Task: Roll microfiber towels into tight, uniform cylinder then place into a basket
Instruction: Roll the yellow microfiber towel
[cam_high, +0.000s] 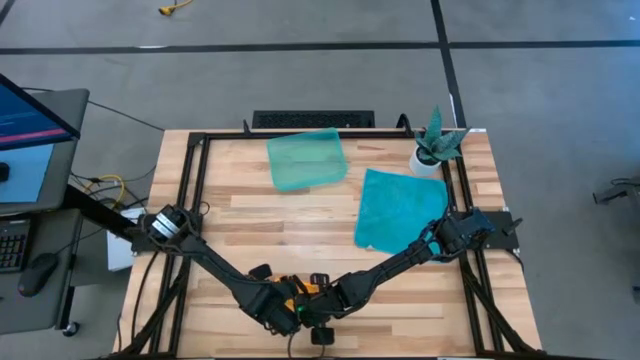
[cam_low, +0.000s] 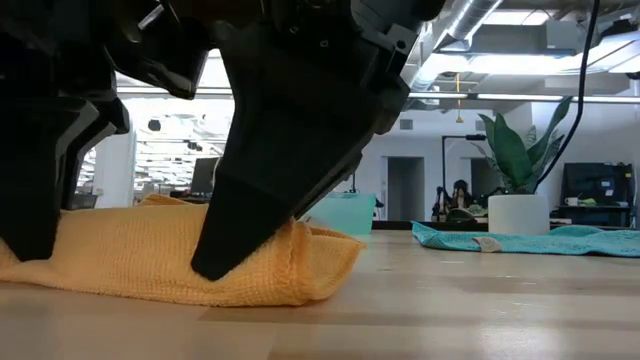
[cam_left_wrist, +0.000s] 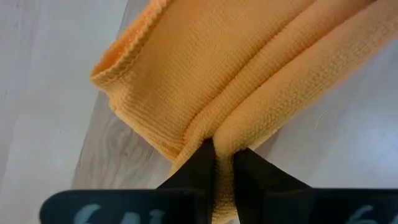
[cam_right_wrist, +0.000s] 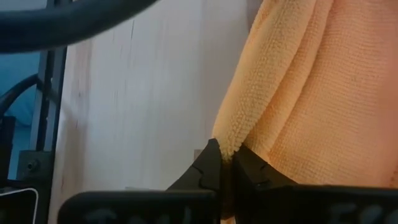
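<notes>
Both arms reach down to the near edge of the desk, at about 6 o'clock in the high view, and meet over the orange towel. The left arm runs in from 9 o'clock and the right arm from 3 o'clock, each stretched low and long across the wood.

The left gripper is clenched on a fold of the orange towel, its two dark fingers pinching the ridge of cloth between them. The right gripper is likewise clenched on a fold at the towel's edge. In the low view the towel lies bunched in thick layers on the desk, with its loose end toward 3 o'clock and bare wood beyond it.

The middle of the desk is open wood. Farther off, toward 2 o'clock, the teal towel lies flat and spread out, close to the right arm's base. Beyond it, toward 12 o'clock, sits the pale green basket, well apart from both grippers. A small potted plant stands at the far right corner, just beside the teal towel.
</notes>
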